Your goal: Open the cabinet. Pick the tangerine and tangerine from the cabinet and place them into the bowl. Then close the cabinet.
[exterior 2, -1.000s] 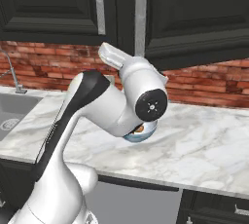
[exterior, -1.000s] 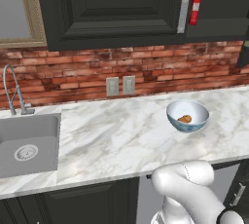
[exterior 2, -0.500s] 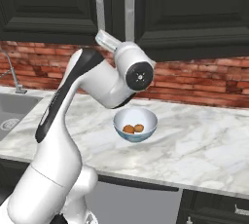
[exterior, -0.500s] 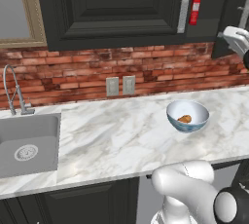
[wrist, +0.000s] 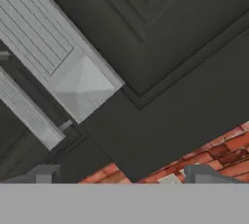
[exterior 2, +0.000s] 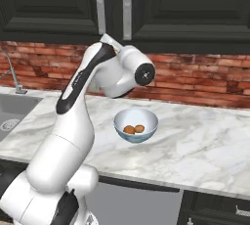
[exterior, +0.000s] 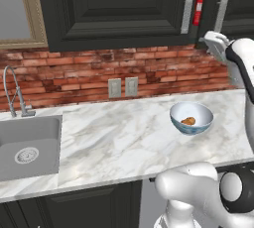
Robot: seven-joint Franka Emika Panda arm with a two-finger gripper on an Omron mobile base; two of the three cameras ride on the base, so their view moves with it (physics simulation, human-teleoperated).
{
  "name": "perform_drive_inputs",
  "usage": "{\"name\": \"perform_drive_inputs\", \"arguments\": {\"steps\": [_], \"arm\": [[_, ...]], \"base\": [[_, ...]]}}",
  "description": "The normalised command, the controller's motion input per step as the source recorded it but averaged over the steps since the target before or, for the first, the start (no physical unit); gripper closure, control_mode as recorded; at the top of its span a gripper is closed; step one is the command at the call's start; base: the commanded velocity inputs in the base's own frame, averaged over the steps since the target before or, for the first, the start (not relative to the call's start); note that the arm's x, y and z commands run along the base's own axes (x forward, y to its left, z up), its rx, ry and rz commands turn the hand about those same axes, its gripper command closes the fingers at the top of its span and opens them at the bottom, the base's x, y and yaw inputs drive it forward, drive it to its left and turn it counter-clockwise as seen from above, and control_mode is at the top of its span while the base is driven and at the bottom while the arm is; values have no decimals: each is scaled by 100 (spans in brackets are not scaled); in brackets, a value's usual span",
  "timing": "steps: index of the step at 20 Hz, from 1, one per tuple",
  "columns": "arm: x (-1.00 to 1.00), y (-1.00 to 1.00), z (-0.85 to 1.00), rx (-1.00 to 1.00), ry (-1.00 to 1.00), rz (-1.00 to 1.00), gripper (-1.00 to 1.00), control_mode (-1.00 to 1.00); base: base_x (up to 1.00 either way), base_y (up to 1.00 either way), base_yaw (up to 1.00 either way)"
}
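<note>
Closing target: the cabinet (exterior: 124, 4), black raised-panel doors above the brick wall (exterior: 74, 78); a red carton (exterior: 199, 7) shows in the strip between the doors, so I judge one door is not fully shut
Door handling: rigid and hinged, likely light to swing; it should move under a steady push, no pinch needed
Where to take hold: the long silver bar handle (wrist: 53, 43), stiff but smooth (probably slippery across its width), or flat on the door panel near that edge, far from the hinge
Tangerines: the tangerine pair (exterior 2: 129, 129) lies side by side, touching or nearly so, inside the bowl (exterior 2: 119, 119); small, round and prone to roll, so best left alone
Bowl: stands upright on the worktop (exterior: 114, 133), below the cabinet and well apart from it
Tool: the tool (wrist: 124, 173) is raised close to the door face, its fingertips (wrist: 44, 173) spread wide and holding nothing
Step in hand: judged to be the closing of the cabinet
</note>
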Motion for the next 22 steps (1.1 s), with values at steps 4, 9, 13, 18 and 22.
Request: {"name": "perform_drive_inputs", "arguments": {"steps": [4, 9, 13, 18, 22], "arm": [[100, 46, -68, 0, 0, 1, -100, -100], [100, -1, 47, 7, -8, -29, -100, -100], [100, -3, 99, 9, -31, -44, -100, -100], [100, -1, 33, 7, -11, -30, -100, -100], [62, -11, 69, 3, -21, -38, -100, -100]], "base": [[0, 0, 0], [0, 0, 0], [0, 0, 0], [0, 0, 0], [0, 0, 0]]}}
